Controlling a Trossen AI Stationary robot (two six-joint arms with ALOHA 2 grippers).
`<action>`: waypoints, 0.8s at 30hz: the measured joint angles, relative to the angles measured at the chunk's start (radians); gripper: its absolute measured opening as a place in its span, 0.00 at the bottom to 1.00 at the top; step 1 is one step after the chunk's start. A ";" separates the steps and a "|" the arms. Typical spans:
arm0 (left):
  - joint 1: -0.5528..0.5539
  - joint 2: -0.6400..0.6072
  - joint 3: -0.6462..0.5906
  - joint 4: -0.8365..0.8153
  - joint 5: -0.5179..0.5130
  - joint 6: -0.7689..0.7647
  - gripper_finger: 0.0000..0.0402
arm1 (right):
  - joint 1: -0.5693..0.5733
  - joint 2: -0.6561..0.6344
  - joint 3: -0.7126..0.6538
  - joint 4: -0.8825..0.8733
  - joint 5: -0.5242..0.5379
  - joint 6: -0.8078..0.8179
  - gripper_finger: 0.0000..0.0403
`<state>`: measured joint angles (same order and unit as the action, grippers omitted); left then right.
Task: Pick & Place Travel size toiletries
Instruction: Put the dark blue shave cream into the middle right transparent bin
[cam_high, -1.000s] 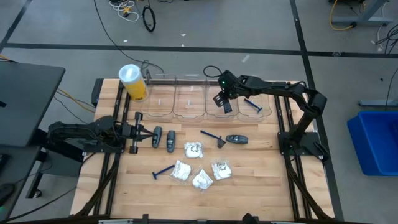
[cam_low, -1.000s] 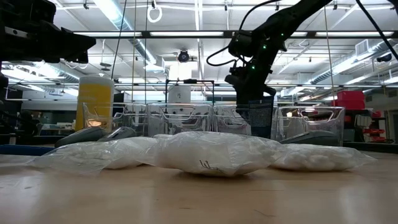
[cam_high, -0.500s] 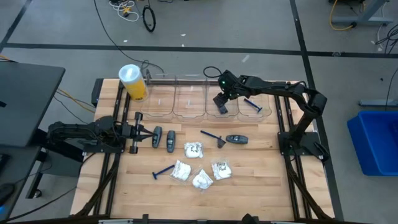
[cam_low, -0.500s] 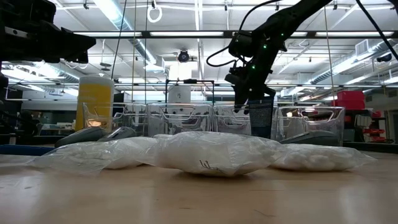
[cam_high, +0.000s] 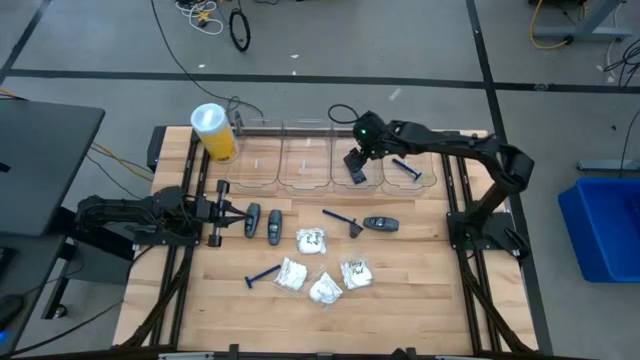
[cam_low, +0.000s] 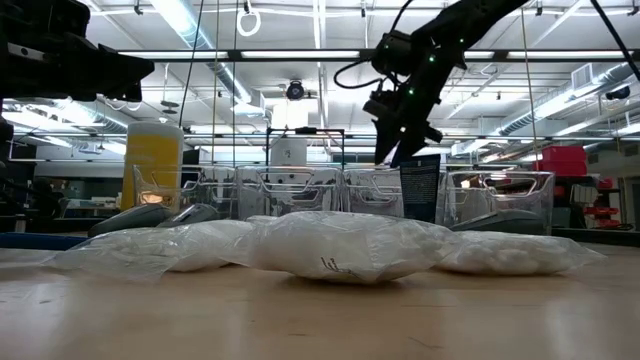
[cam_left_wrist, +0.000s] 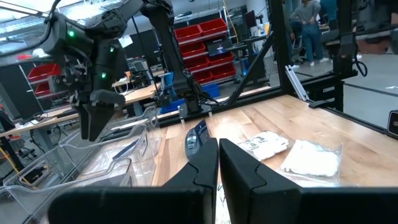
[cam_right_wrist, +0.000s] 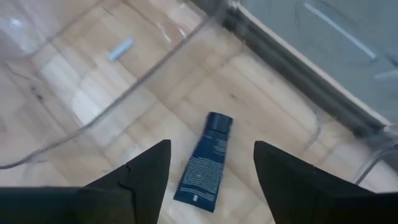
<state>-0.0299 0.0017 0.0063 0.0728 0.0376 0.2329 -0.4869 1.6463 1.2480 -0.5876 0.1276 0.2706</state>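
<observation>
The wooden table holds many small things; a yellow can stands at the far left corner; four clear bins sit along the far edge; white packets, blue razors and dark grey pieces lie near the middle.
</observation>
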 joint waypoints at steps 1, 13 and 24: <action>0.000 0.000 0.000 0.000 0.000 0.000 0.06 | 0.001 -0.007 0.000 0.000 0.000 -0.001 0.58; 0.000 0.000 0.000 0.000 0.000 0.000 0.06 | 0.010 -0.056 0.000 0.001 0.002 -0.026 0.51; 0.000 0.000 0.000 0.000 0.000 0.000 0.06 | 0.070 -0.132 0.000 -0.011 -0.105 -0.095 0.38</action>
<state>-0.0298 0.0020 0.0063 0.0731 0.0376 0.2329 -0.4168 1.5139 1.2480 -0.5991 0.0229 0.1751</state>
